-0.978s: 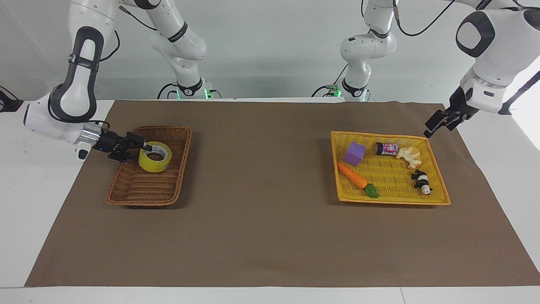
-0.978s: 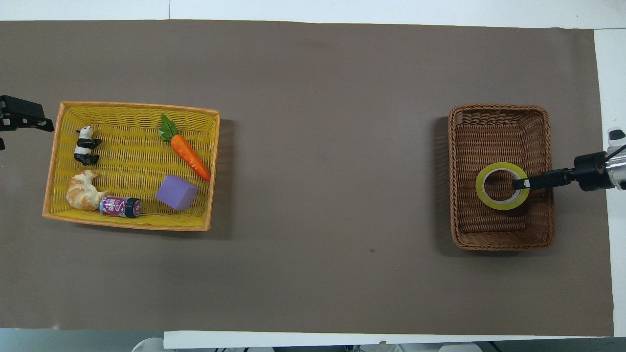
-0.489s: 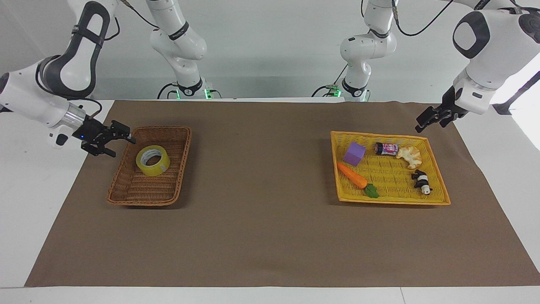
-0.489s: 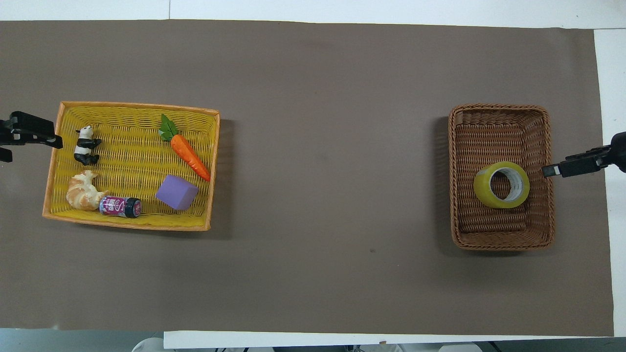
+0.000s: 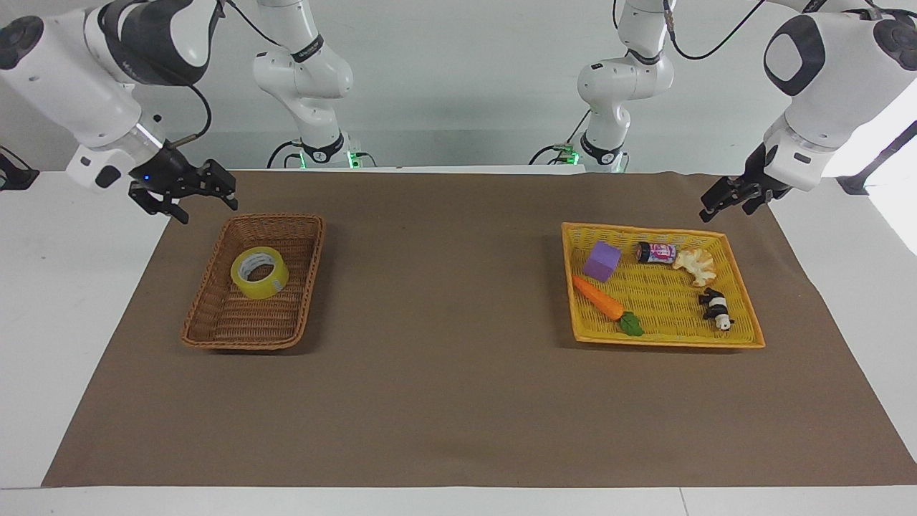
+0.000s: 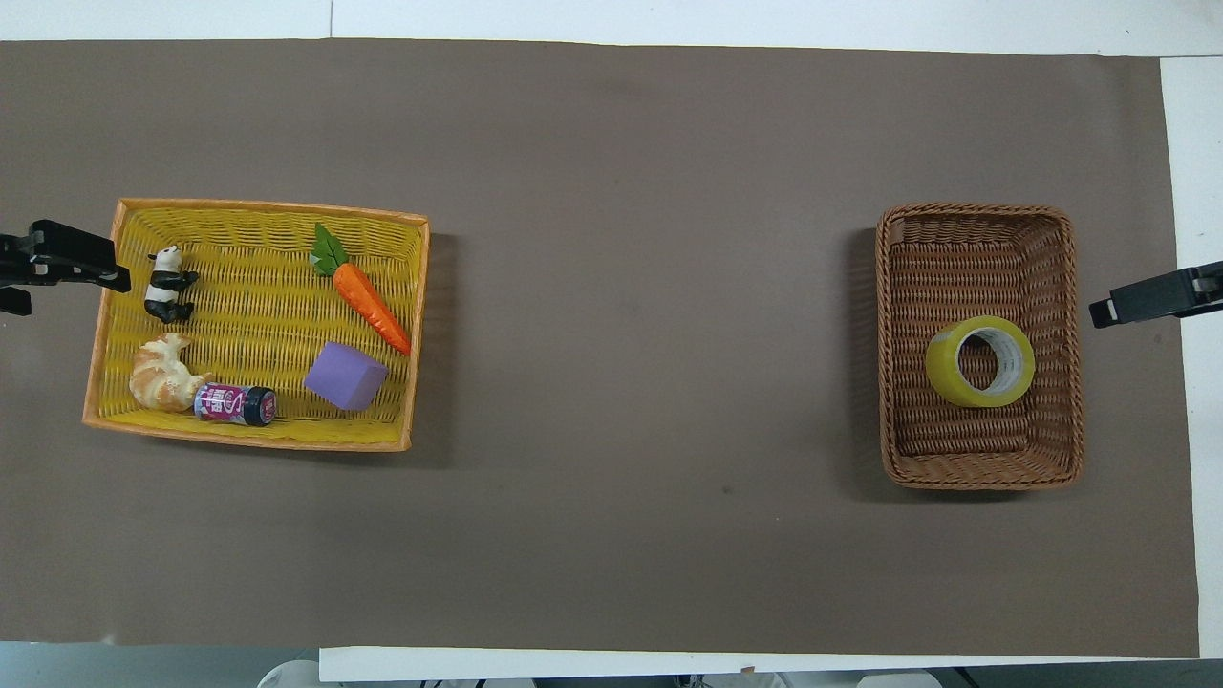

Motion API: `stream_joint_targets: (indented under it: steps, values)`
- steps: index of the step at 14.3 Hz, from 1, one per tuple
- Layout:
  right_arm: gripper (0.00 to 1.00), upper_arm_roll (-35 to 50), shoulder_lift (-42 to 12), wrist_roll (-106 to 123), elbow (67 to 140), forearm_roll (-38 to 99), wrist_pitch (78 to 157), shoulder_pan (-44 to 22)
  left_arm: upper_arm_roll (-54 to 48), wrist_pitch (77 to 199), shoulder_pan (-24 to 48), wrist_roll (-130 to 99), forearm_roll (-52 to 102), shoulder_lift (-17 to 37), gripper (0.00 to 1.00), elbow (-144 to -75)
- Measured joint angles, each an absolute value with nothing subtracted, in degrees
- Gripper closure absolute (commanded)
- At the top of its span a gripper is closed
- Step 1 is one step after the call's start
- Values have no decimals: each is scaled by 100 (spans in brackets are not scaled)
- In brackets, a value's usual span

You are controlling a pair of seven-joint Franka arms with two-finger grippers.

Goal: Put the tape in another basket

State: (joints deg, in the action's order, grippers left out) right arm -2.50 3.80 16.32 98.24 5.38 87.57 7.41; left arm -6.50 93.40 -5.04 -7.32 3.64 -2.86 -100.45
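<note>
The yellow tape (image 5: 262, 287) (image 6: 942, 369) lies flat in the dark brown wicker basket (image 5: 247, 338) (image 6: 979, 479). My right gripper (image 5: 205, 210) (image 6: 1111, 309) hangs open and empty in the air, outside the basket at the right arm's end of the table. Nothing touches the tape. My left gripper (image 5: 723, 210) (image 6: 72, 291) is open and empty, raised beside the yellow basket (image 5: 666, 338) (image 6: 248, 440) at the left arm's end.
The yellow basket holds a carrot (image 5: 600, 299), a purple block (image 5: 601, 260), a small can (image 5: 656, 252), a croissant (image 5: 695, 264) and a panda figure (image 5: 716, 308). A brown mat (image 5: 444, 373) covers the table between the two baskets.
My right gripper has drawn back from the tape, risen, and moved off the brown basket toward the robots. The tape has settled flat in the basket. The left gripper has shifted slightly.
</note>
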Motion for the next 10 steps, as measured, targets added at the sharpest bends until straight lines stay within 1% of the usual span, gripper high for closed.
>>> stream_joint_targets:
  steps: [3,7,10]
  values:
    - [0,-264,411,872,9385,180,8044,736,-650,9318,-493,-719,364,-286,0,-10044]
    - [0,-255,335,666,9244,-44,7927,771,-625,9254,-493,-639,351,-290,0,-10021]
    - [0,-203,150,621,9244,-110,7926,767,-623,9255,-493,-584,99,-291,0,-10017]
